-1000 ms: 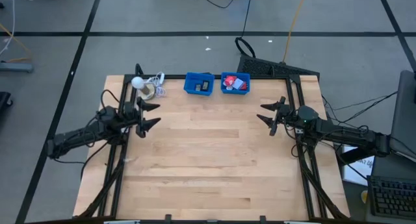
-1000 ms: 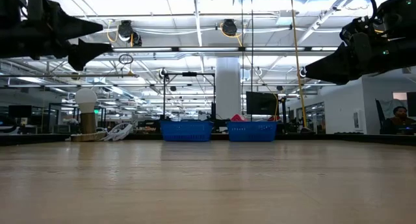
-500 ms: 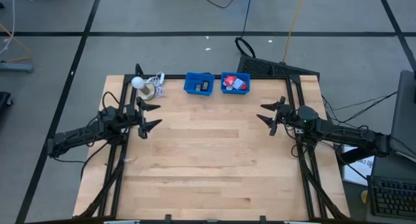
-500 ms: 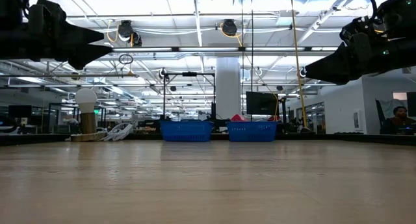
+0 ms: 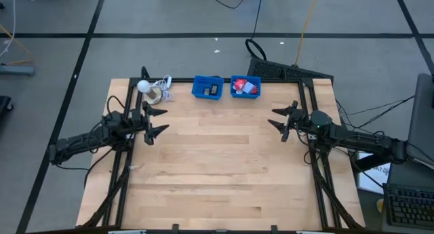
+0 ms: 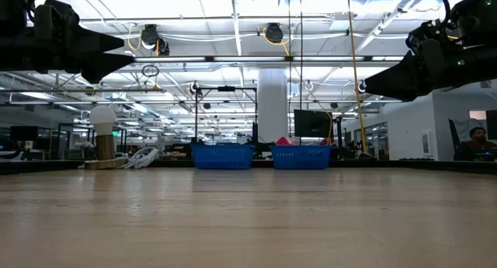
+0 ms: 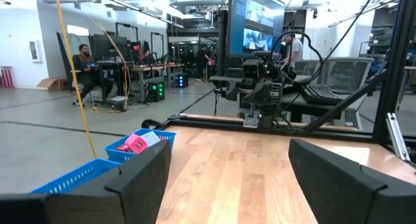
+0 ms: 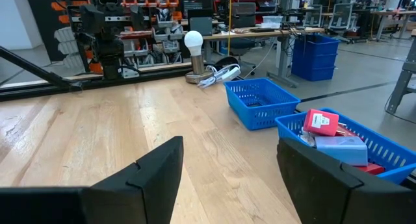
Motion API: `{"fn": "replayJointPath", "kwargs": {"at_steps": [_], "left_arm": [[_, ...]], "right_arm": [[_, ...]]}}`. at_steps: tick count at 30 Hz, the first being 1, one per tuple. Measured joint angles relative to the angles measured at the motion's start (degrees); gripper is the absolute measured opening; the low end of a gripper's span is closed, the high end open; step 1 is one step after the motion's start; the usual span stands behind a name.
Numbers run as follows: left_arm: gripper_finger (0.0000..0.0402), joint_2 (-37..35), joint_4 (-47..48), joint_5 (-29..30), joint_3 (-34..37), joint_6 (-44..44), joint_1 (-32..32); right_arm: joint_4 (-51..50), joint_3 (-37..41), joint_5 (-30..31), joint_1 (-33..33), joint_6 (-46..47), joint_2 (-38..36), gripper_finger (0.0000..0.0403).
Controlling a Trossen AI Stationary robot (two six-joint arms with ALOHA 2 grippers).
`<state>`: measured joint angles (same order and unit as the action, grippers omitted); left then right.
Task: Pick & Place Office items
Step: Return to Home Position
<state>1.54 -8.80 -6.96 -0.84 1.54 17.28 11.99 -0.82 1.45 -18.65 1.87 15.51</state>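
High view | left pincer (image 5: 157, 121) hovering at 9 o'clock, right pincer (image 5: 277, 119) at 3, both gaping, empty | office items (image 5: 244, 86) lying in bins (image 5: 195, 90) at 12 | both arms already at rest at the sides.

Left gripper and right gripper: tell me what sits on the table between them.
Nothing: the high view shows bare table between the open left gripper and open right gripper. Both blue bins sit beyond that line.
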Motion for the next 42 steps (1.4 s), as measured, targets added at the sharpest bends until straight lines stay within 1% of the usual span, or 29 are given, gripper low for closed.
{"fn": "replayJointPath", "kwargs": {"at_steps": [7,20,33,42], "left_arm": [[0.0304,0.0,0.0,0.0,0.0,0.0,0.0],[0.0323,0.0,0.0,0.0,0.0,0.0,0.0],[0.0303,0.0,0.0,0.0,0.0,0.0,0.0],[0.032,0.0,0.0,0.0,0.0,0.0,0.0]], "right_arm": [[0.0,0.0,0.0,0.0,0.0,0.0,0.0238],[0.0,0.0,0.0,0.0,0.0,0.0,0.0238],[0.0,0.0,0.0,0.0,0.0,0.0,0.0238],[0.0,0.0,0.0,0.0,0.0,0.0,0.0238]]}}
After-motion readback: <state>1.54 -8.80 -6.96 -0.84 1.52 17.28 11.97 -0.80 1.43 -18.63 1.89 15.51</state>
